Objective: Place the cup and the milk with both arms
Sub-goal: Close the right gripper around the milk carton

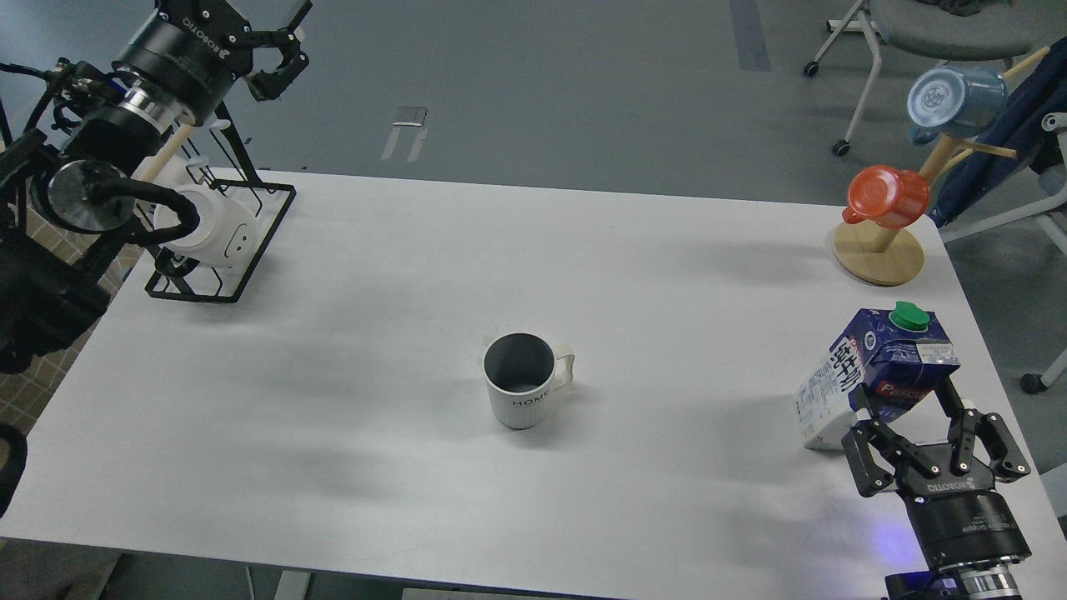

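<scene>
The cup (521, 392), a white ribbed mug with a dark grey inside and "HOME" on it, stands upright at the middle of the white table (375, 350), handle to the right. The milk (875, 367), a dark blue and white carton with a green cap, stands at the table's right side. My right gripper (904, 396) comes in from the bottom right, and its two fingers press the carton's upper sides. My left gripper (290, 43) is open and empty, raised at the top left, far from the cup.
A black wire rack (250, 242) with a white cup stands at the table's back left, under my left arm. A wooden cup tree (879, 250) with an orange-red cup and a blue cup stands at the back right. A chair stands behind it.
</scene>
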Tool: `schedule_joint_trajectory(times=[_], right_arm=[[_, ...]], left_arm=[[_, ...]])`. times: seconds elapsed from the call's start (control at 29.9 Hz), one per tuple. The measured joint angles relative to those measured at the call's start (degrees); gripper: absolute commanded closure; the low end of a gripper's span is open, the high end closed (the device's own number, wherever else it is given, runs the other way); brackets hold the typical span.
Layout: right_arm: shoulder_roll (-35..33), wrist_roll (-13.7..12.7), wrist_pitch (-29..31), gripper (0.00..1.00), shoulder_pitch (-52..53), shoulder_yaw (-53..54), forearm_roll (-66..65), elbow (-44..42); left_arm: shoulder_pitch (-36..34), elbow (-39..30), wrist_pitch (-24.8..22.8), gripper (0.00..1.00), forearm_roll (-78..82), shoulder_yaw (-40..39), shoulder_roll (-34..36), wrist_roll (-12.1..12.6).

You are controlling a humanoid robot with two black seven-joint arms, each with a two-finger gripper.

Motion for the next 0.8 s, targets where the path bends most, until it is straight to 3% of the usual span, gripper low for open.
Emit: schedule_joint_trajectory(times=[0.5,0.7,0.8], right_arm=[[-0.2,-0.2,0.0,0.29,0.9,0.0,-0.1,-1.1],[-0.2,-0.3,0.0,0.48,1.0,0.2,-0.1,-1.9],[-0.2,-0.3,0.0,0.63,1.5,0.3,-0.1,-2.6]], left_arm=[[-0.4,0.1,0.0,0.01,0.1,-0.1,-1.2,0.0],[-0.6,0.1,0.0,0.01,0.1,0.0,-1.2,0.0],[-0.6,0.1,0.0,0.01,0.1,0.0,-1.2,0.0]])
